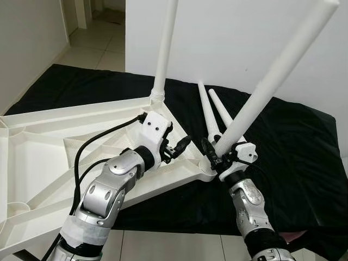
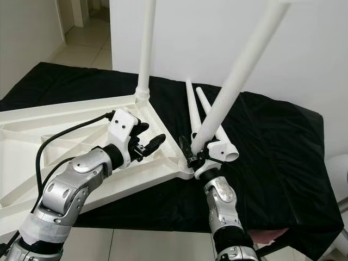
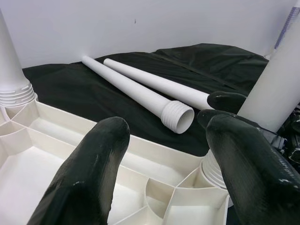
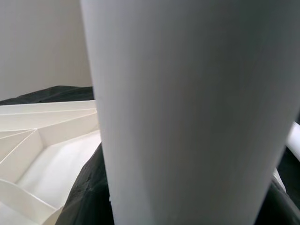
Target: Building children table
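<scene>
At the tabletop's (image 1: 49,157) near corner, your right gripper (image 1: 217,157) clamps the tilted leg (image 1: 272,81): straighten it over the socket (image 3: 213,171), then twist, while the spread left gripper (image 1: 182,147) hovers above the tabletop.

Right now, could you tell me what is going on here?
The robot is fitting legs to an upturned white tabletop lying on a black cloth. One leg stands in the far corner socket. The right gripper holds a second leg, tilted, at the near corner socket. The left gripper hovers open beside that corner. Two spare legs lie on the cloth.
</scene>
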